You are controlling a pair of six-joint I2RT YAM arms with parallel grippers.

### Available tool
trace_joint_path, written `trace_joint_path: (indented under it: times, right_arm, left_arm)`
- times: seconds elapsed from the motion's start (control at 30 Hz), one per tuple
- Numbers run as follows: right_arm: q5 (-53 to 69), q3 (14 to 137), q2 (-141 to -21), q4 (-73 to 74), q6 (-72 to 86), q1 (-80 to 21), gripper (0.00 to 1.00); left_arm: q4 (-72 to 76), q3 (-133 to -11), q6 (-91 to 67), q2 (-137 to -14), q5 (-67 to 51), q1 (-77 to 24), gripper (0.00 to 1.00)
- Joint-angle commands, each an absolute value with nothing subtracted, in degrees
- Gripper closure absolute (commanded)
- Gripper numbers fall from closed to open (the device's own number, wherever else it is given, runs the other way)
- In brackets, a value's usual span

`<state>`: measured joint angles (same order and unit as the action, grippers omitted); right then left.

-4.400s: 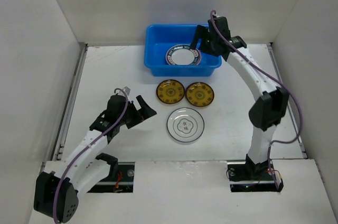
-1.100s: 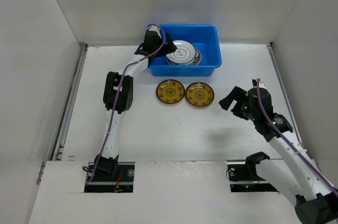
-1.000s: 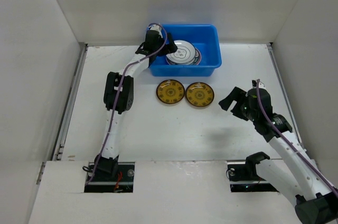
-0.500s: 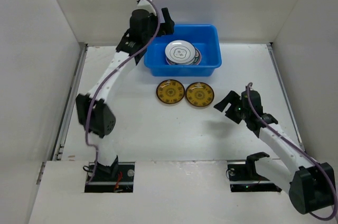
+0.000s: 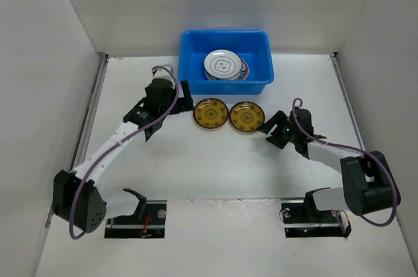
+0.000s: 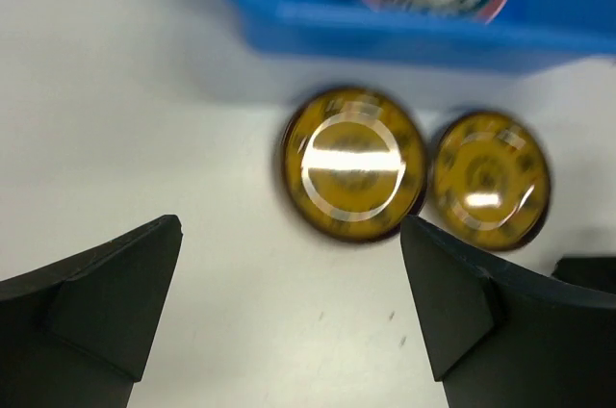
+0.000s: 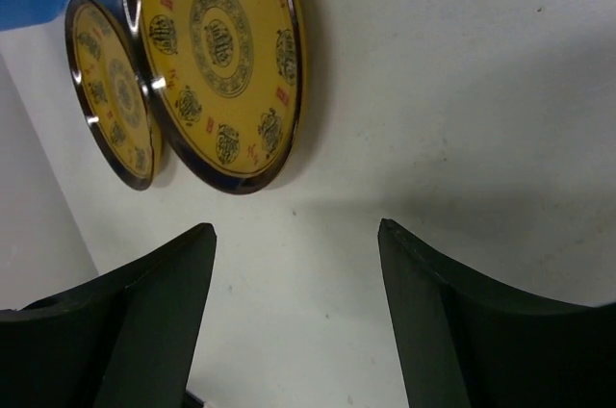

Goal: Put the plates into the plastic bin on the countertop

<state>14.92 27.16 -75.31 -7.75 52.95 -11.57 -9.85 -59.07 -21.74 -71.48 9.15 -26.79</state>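
Two small amber-brown patterned plates lie side by side on the countertop (image 5: 215,172), the left one (image 5: 210,113) and the right one (image 5: 247,116), just in front of the blue plastic bin (image 5: 226,61). The bin holds a stack of plates topped by a white plate with a centre mark (image 5: 223,64). My left gripper (image 5: 181,94) is open and empty, just left of the left amber plate (image 6: 352,164). My right gripper (image 5: 273,130) is open and empty, low over the countertop just right of the right amber plate (image 7: 218,52).
White walls enclose the countertop on the left, back and right. The bin's front wall (image 6: 404,28) stands just behind the amber plates. The second amber plate shows in both wrist views (image 6: 488,180) (image 7: 111,90).
The left arm has swung away from the bin to above the countertop left of the amber plates. The right gripper has dropped lower and moved close to the right amber plate.
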Motion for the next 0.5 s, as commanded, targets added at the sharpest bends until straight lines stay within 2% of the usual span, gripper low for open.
trace_joint_path:
  times: [0.0,0.27,0.4,0.47]
  right_arm:
    - [16.87,26.90,-79.70,-17.91,55.81,-11.03,0.27]
    - [17.40,26.01,-89.55,-28.99,60.82,-11.03,0.36]
    - [17.58,26.37,-94.47,-33.39,63.01,-11.20,0.49]
    - [17.67,26.46,-96.50,-35.76,63.89,-11.29,0.62]
  left_arm:
    - [-12.91,-53.90,-25.92,-61.72,10.63,-27.99,0.00]
    - [-19.59,-45.88,-31.37,-49.32,10.90,-28.52,0.00]
    - [-21.79,-45.35,-31.55,-46.94,10.90,-28.17,0.00]
    - [-22.41,-45.35,-31.55,-46.23,10.90,-27.82,0.00]
